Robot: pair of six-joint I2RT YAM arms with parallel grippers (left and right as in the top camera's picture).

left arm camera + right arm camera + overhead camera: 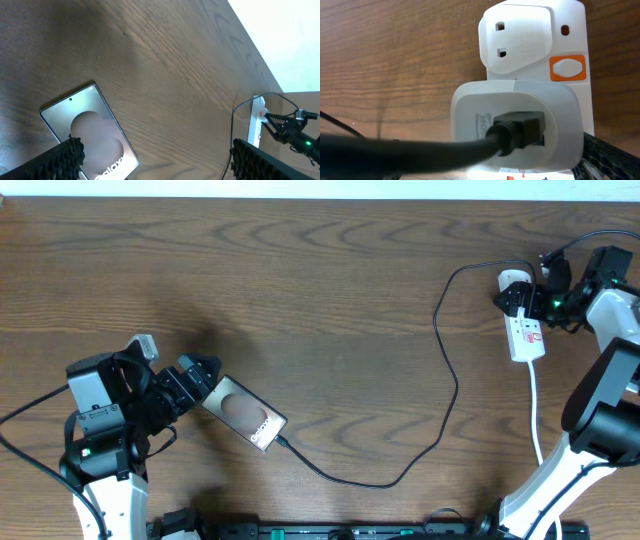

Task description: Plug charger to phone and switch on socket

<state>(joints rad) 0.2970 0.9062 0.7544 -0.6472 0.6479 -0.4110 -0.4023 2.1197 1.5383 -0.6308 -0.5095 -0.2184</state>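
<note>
The phone [245, 408] lies flat and slanted at the left of the table, its "Galaxy" text showing in the left wrist view [87, 131]. My left gripper [196, 380] is open just behind the phone's upper-left end, one finger [55, 162] over its edge and nothing gripped. The charger's black cable [452, 385] runs from the phone's lower-right end in a wide loop to the white adapter [515, 125], which sits in the socket [528, 332]. My right gripper [531, 300] hangs open close over the adapter. The socket's orange switch [566, 68] is beside an empty outlet.
The socket's thick white lead [537, 415] runs down toward the right arm's base. Bare wooden table [330, 300] lies between the arms. A white wall edge borders the far side of the table [280, 40].
</note>
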